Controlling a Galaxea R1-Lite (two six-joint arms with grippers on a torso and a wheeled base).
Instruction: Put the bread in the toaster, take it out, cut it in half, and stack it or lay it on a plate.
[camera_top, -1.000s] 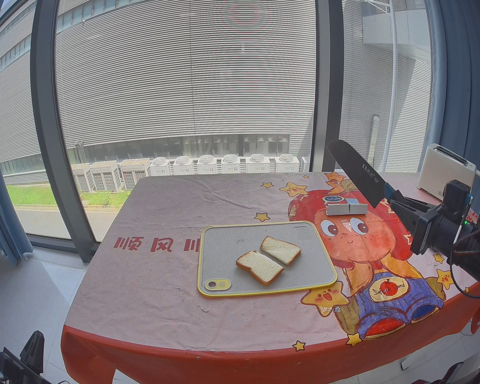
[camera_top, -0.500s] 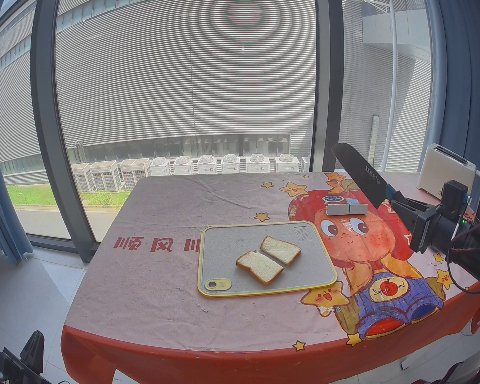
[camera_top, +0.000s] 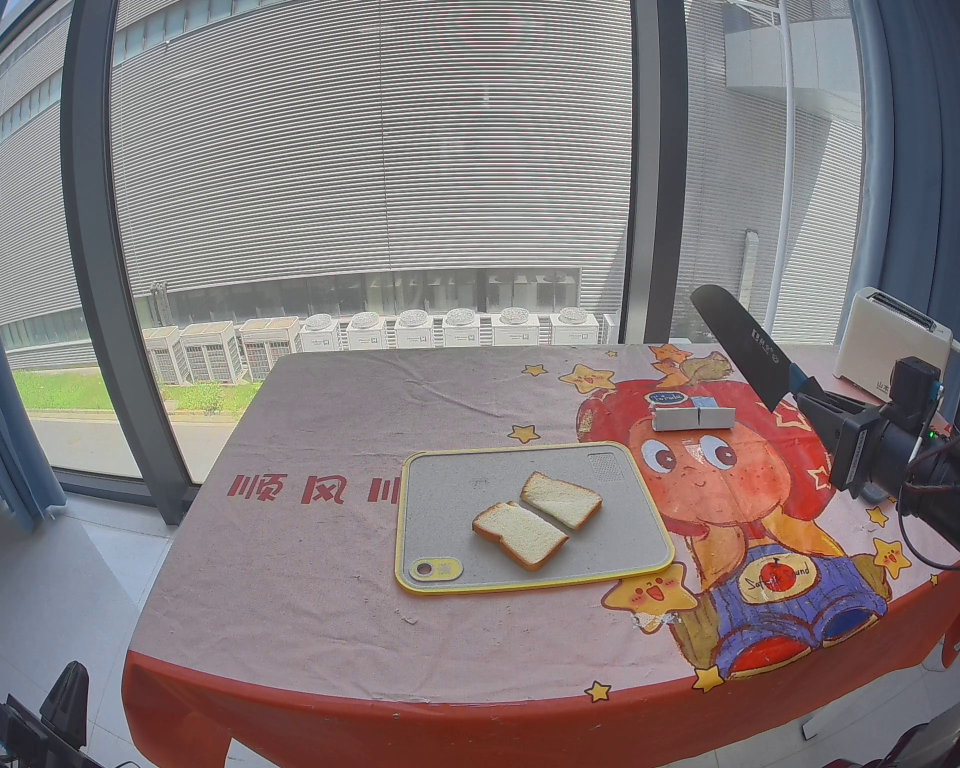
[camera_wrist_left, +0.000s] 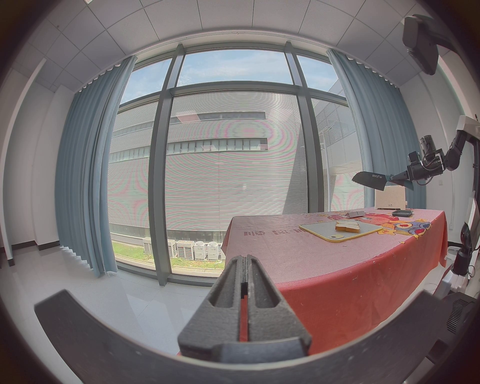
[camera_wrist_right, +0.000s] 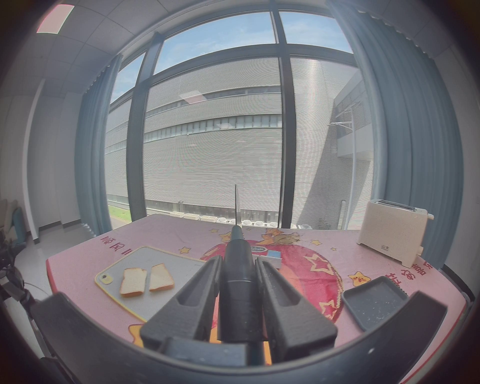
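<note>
Sunlit table held the cutting board at its middle, both bread halves side by side on it. My right claw clamped the knife above the right edge; I judged it best parked flat, clear of the plate.

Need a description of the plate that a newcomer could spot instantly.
Start at the table with the cartoon cloth and find the cream toaster at its far right corner. The plate lies on the cloth just nearer the robot than it. It is a dark grey, square, shallow tray, unlike the pale, yellow-rimmed cutting board holding the two bread halves.
</note>
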